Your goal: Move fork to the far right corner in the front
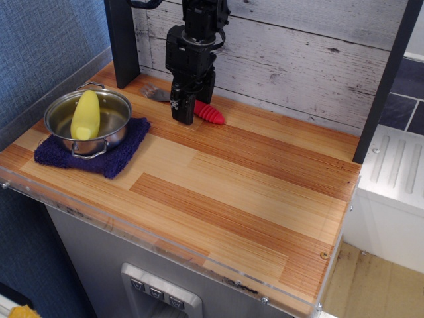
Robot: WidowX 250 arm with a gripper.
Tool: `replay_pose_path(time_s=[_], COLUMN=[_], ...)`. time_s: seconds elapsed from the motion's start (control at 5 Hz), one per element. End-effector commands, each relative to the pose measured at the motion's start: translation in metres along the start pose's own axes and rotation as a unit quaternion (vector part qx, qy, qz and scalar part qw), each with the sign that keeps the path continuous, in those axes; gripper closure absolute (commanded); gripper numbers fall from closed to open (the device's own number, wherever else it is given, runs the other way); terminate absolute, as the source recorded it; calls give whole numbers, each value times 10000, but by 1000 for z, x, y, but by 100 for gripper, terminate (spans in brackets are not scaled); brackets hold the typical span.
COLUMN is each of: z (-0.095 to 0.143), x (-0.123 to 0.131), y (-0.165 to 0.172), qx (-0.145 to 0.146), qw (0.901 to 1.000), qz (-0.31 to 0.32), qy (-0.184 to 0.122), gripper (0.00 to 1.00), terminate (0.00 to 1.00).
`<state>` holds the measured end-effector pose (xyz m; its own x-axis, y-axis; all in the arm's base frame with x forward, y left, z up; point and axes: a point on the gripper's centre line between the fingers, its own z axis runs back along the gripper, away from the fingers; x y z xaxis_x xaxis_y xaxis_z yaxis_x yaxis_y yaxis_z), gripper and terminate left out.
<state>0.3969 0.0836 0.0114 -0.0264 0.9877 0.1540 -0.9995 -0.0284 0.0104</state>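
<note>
The fork lies at the back of the wood-grain countertop, near the plank wall. Its grey tines point left and its ribbed red handle points right. My black gripper is lowered over the fork's middle, hiding that part. One finger stands in front of the fork and the other behind it, with the jaws apart. I cannot tell whether the fingers touch the fork. The front right corner of the counter, with its clear plastic edge strip and small screw, is far from the gripper.
A steel pot holding a yellow corn-like piece sits on a dark blue cloth at the left. A black post stands at the back left, another at the right. The plank wall is right behind the gripper.
</note>
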Motion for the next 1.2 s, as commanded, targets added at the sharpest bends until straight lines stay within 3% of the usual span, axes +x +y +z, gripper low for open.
replay_pose_path(time_s=[0.0,0.4,0.6,1.0], z=[16,39,62,107], x=[-2,4,2,-23], y=[-3,-3,-4,21], qx=[-249,-619,-834,-1331], qw=[9997,9979,9953,9861], qz=[-23,-175,-481,-983], qy=[-22,-6,-95,-130], gripper=[100,100,100,100], terminate=[0,0,0,0])
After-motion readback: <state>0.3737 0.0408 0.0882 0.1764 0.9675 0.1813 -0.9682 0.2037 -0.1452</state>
